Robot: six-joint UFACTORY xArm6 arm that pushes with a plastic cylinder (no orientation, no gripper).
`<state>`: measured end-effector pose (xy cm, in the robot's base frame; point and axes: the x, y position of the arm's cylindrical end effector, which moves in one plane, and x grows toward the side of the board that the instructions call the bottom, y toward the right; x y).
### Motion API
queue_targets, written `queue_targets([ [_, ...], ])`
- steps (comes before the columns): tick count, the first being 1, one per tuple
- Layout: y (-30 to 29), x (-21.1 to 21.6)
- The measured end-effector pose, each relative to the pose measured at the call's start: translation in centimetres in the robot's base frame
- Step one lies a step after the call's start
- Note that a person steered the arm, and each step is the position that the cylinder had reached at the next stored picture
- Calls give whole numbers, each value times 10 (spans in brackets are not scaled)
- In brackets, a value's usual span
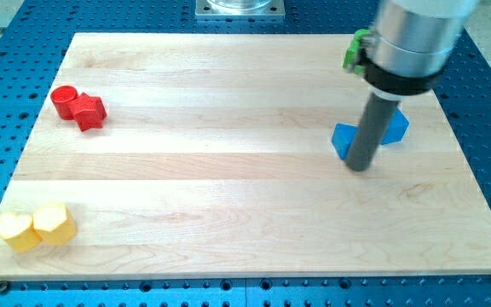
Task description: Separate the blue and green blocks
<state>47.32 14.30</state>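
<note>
my tip (pixel 360 167), a bare rod with no claw, touched the blue block (pixel 344 139) behind it, the green block (pixel 353 53) beyond; separating seemed underway, needing another push.

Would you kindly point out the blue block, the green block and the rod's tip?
blue block (pixel 343 140): camera view, its left visible face.
green block (pixel 355 49): camera view, visible sliver beside the arm.
my tip (pixel 361 165): camera view, rod's very end.

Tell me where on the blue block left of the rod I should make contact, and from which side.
No grasp is possible, only a push. My tip sits at the lower right edge of the left blue block, the other blue block at the rod's right. The green block lies toward the view's top, so contact its top-facing side and push toward the view's bottom.
</note>
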Motion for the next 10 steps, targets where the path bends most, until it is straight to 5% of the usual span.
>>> queue_targets([
  [2, -20, -19],
  [3, -83, -11],
  [4, -86, -76],
  [6, 96, -144],
  [7, 128, -201],
  [8, 121, -241],
  [10, 42, -243],
])
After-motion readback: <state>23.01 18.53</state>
